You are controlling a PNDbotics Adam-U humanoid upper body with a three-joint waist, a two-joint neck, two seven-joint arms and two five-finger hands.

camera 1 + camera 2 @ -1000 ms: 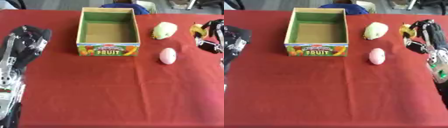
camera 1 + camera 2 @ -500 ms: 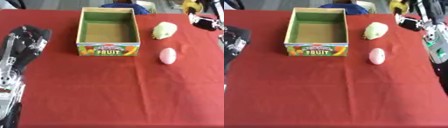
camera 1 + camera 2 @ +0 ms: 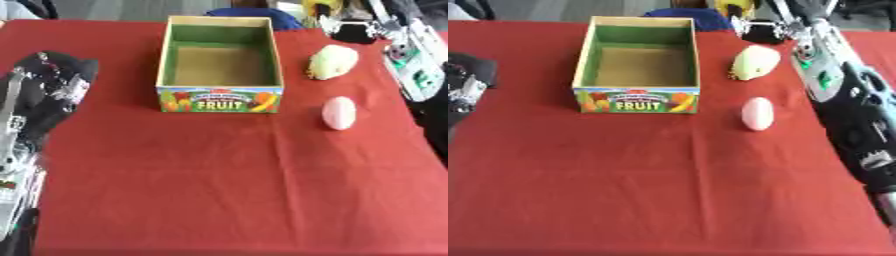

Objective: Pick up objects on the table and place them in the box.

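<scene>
The right hand (image 3: 761, 27) is gripping a yellow object (image 3: 735, 7) beyond the open box (image 3: 636, 100), while the left hand (image 3: 52, 82) is held above the table, relaxed and empty.

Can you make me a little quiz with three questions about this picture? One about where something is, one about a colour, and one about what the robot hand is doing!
1. Where is the pale pink egg-shaped object?
A. Inside the box
B. On the red tablecloth, to the right of the box
C. In the left robot hand

2. What colour are the inside walls of the cardboard box marked FRUIT?
A. Green
B. Blue
C. Purple

3. What is the right robot hand doing?
A. Resting flat on the cloth
B. Held up at the far edge with a small yellow object
C. Pressing on the pink egg

Answers:
1. B, it lies on the red tablecloth beside the box, in front of the pale yellow-green rounded fruit.
2. A, the walls show green above a brown floor, with nothing inside.
3. B, its fingers curl around the yellow thing above the table's far edge.
</scene>
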